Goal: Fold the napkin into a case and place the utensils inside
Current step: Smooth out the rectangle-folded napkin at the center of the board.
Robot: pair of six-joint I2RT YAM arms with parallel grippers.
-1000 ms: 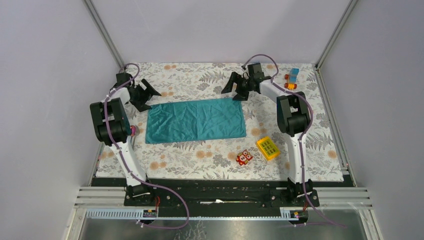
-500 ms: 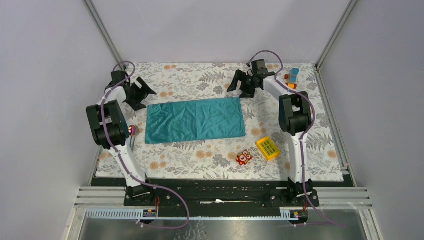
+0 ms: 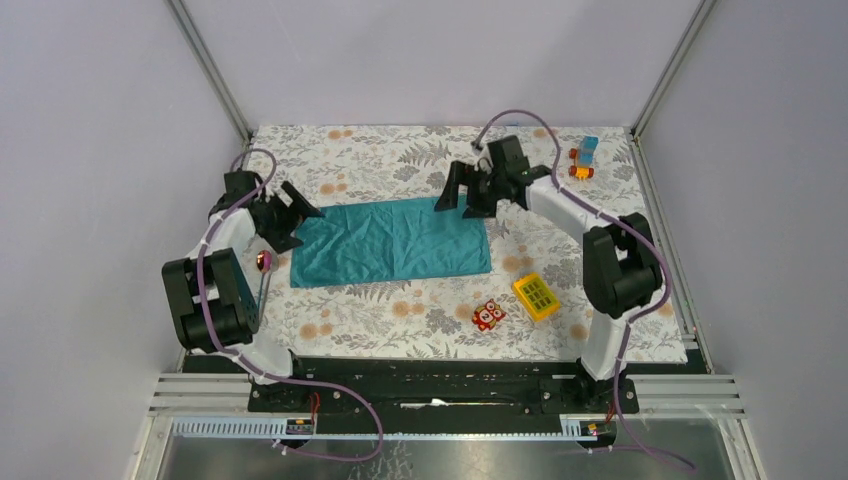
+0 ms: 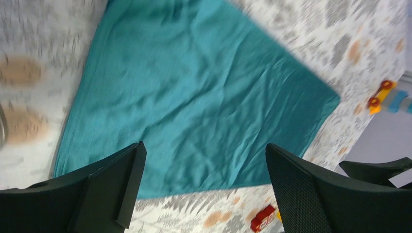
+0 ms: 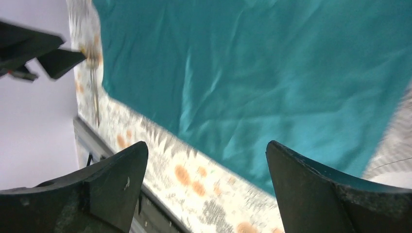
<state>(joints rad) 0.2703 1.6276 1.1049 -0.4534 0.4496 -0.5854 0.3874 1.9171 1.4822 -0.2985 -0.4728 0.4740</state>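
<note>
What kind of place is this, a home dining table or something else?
Probably a robot test booth in a lab, not a home. Plain grey walls and metal posts enclose the table; the left arm and right arm are bolted to a rail at its near edge.

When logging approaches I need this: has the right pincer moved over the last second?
Yes. The right pincer, open, has come nearer, from just beyond the napkin's far right corner to over that corner.
</note>
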